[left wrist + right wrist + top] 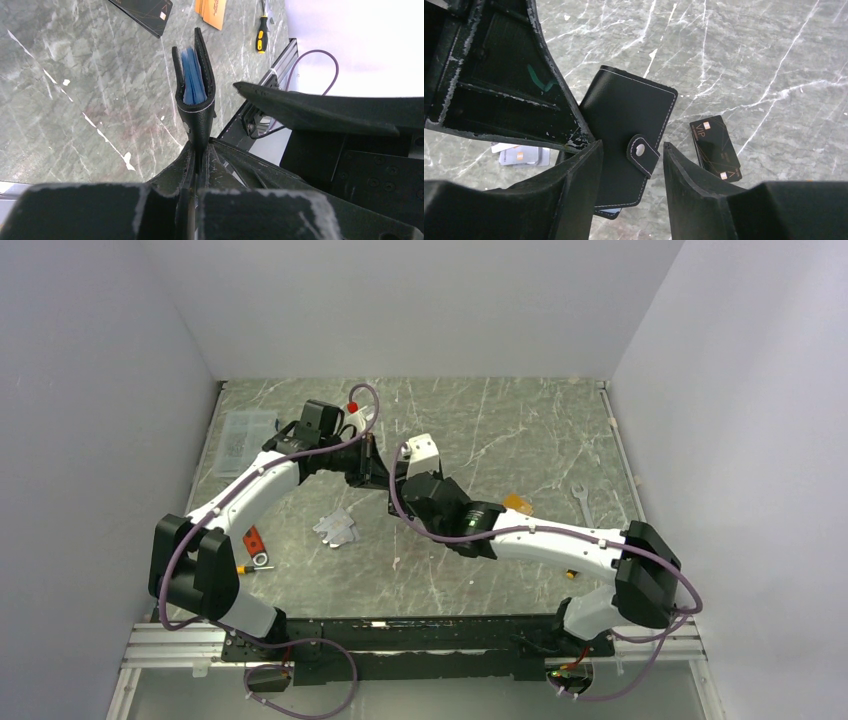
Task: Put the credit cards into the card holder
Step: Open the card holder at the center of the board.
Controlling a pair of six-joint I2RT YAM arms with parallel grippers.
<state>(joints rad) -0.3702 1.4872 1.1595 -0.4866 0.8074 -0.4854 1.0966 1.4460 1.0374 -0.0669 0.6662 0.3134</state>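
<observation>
My left gripper is shut on the lower edge of the black card holder and holds it upright above the table, slightly open, with its blue-grey pockets showing. In the right wrist view the card holder hangs from the left gripper's fingers. My right gripper is open, its fingers either side of the snap tab without touching it. Black credit cards lie stacked on the table, also seen in the left wrist view. Orange-tan cards lie beside them.
A small pile of silver-grey cards lies left of centre, also seen in the right wrist view. A clear plastic box sits at the far left. A wrench, a yellow-handled screwdriver and a red tool lie on the marble table.
</observation>
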